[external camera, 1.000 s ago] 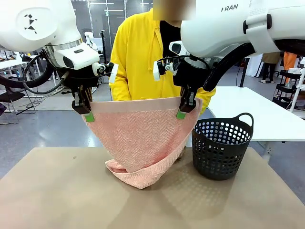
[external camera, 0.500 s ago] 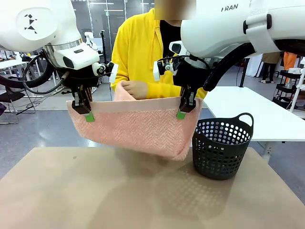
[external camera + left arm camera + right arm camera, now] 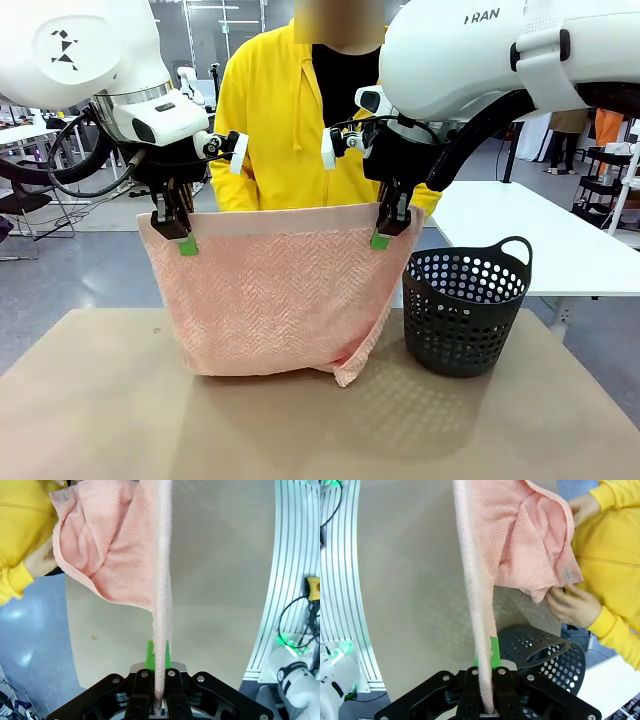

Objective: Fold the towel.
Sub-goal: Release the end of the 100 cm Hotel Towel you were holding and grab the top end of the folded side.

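Note:
The salmon-pink towel (image 3: 265, 295) hangs in the air above the table, spread flat between both arms. My left gripper (image 3: 178, 237) is shut on its top left corner and my right gripper (image 3: 386, 232) is shut on its top right corner. The lower edge hangs just above the tabletop, with a loose fold (image 3: 356, 358) at the lower right. In the left wrist view the towel's edge (image 3: 161, 605) runs straight up from the shut fingers. In the right wrist view the person's hands (image 3: 572, 605) hold the towel's far layer (image 3: 530, 545) behind the sheet.
A black perforated basket (image 3: 465, 308) stands on the table (image 3: 100, 420) right of the towel, close to the hanging fold. A person in a yellow top (image 3: 285, 110) stands just behind the towel. A white table (image 3: 540, 240) lies at the back right.
The person lifted the towel's bunched lower part off the table, raised it behind the sheet, and it now hangs down full and flat. Both grippers stayed still at the top corners.

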Robot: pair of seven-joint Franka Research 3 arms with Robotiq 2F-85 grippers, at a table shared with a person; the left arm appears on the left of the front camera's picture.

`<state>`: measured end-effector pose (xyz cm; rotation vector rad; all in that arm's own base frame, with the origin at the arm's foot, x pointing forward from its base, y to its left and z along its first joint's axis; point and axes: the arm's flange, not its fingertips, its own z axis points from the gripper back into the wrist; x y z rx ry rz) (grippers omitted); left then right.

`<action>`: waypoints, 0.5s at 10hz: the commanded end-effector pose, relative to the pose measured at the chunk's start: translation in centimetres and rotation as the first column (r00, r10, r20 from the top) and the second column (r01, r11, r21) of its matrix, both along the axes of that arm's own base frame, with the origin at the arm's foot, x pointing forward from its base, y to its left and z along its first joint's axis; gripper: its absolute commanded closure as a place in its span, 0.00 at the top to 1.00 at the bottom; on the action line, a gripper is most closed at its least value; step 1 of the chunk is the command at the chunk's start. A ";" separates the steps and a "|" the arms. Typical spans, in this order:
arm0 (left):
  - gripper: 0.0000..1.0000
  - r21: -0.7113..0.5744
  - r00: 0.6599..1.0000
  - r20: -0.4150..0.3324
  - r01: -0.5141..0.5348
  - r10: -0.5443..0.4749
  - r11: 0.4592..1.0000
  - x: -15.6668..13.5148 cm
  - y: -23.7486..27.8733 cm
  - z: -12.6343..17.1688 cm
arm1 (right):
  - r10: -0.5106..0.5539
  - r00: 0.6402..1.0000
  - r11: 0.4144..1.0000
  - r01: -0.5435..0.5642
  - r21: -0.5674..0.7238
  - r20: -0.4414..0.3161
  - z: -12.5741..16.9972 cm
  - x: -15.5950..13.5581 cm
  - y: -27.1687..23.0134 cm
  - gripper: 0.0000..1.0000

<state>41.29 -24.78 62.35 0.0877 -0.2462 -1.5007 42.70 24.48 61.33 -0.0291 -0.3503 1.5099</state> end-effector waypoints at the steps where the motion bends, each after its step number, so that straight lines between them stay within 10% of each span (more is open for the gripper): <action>1: 0.00 0.001 1.000 0.001 0.005 -0.005 1.000 0.1 0.2 0.0 | 0.000 1.000 1.000 0.000 -0.002 0.002 0.0 0.0 0.0 0.00; 5: 0.00 0.001 1.000 0.001 0.005 -0.005 1.000 0.1 0.2 0.0 | 0.000 1.000 1.000 0.000 -0.002 0.002 0.0 0.0 0.0 0.00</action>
